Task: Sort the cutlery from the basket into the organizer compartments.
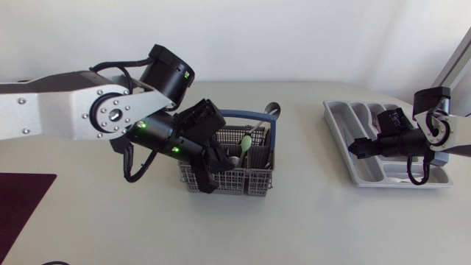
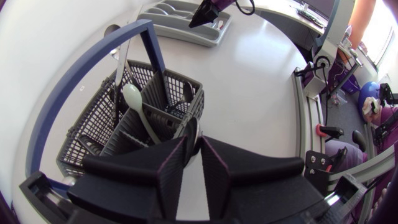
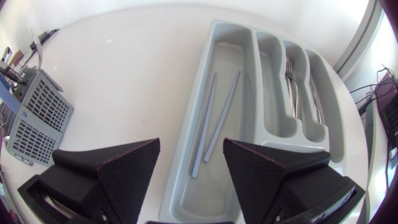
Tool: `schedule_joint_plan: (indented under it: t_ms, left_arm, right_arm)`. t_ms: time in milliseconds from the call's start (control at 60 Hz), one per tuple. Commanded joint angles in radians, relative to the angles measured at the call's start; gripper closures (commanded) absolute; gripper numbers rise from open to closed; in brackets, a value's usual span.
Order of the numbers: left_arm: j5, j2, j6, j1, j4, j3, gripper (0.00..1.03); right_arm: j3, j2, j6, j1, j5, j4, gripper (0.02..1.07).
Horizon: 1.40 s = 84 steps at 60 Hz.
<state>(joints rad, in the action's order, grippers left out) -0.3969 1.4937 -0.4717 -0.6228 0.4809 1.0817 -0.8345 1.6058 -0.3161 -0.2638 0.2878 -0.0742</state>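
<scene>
1. The basket [image 1: 257,180], grey mesh w/ a blue handle, stands about in the middle of the table [image 1: 309,228]. In it is cutlery, incl. a pale spoon [image 1: 245,142] standing with the bowl up, and some metal pieces.
2. The left gripper [image 1: 206,173] is directly over the basket, at the corner on the left arm's side, pointing down into it.
3. In the left wrist view the left gripper [image 2: 193,142] has the top end of a metal piece [image 2: 193,127] right at its tip. If it is clamped on this piece or only near it, I cannot tell.
4. In this same view the pale spoon [image 2: 132,96] is one section further into the basket [image 2: 93,124] than the metal piece.
5. The organizer [image 1: 346,121], a light grey tray w/ several compartments, lies well apart from the basket, on the right arm's side.
6. The right gripper [image 1: 355,147] hangs over the organizer edge nearest to the basket. Its fingers [image 3: 106,168] are wide apart and nothing is btw. them.
7. Under the right gripper [image 3: 191,144] is the long compartment of the organizer [image 3: 214,28], the one closest to the basket [image 3: 37,118]. Two grey-blue sticks [image 3: 205,124] lie in it, side by side.
8. Forks [image 3: 291,81] lie in the narrow compartments further away from the basket.
9. A dark red mat [image 1: 22,199] is far from the basket, on the left arm's side.
</scene>
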Motion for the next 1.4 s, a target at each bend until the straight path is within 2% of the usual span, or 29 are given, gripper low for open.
schedule_joint_plan:
  t_ms: [0, 300, 483, 750, 817, 1033, 1183, 1383]
  left_arm:
    - [-0.014, 0.027, 0.01, 0.011, 0.025, 0.043, 0.97]
    - [-0.045, 0.027, 0.061, 0.06, 0.09, 0.109, 1.0]
    - [-0.169, 0.023, 0.114, 0.118, 0.133, 0.185, 1.0]
    - [-0.329, 0.02, 0.173, 0.207, 0.272, 0.356, 1.0]
    - [-0.353, 0.013, 0.186, 0.219, 0.306, 0.386, 1.0]
    - [-0.404, -0.029, 0.205, 0.236, 0.409, 0.471, 1.0]
    - [-0.43, -0.058, 0.219, 0.232, 0.435, 0.486, 1.0]
    - [-0.476, -0.076, 0.229, 0.19, 0.467, 0.492, 1.0]
  right_arm:
    - [0.031, -0.03, -0.014, 0.006, 0.004, 0.004, 0.33]
    - [0.049, -0.093, -0.008, 0.043, -0.003, -0.019, 0.33]
    - [0.055, -0.138, -0.005, 0.063, -0.004, -0.045, 0.33]
    - [0.057, -0.264, -0.011, 0.126, 0.004, -0.11, 0.3]
    - [0.057, -0.32, -0.012, 0.143, 0.054, -0.141, 0.3]
    - [0.069, -0.504, -0.017, 0.255, 0.131, -0.219, 0.3]
    - [0.066, -0.626, -0.02, 0.351, 0.208, -0.288, 0.3]
    - [0.072, -0.707, -0.015, 0.531, 0.218, -0.334, 0.3]
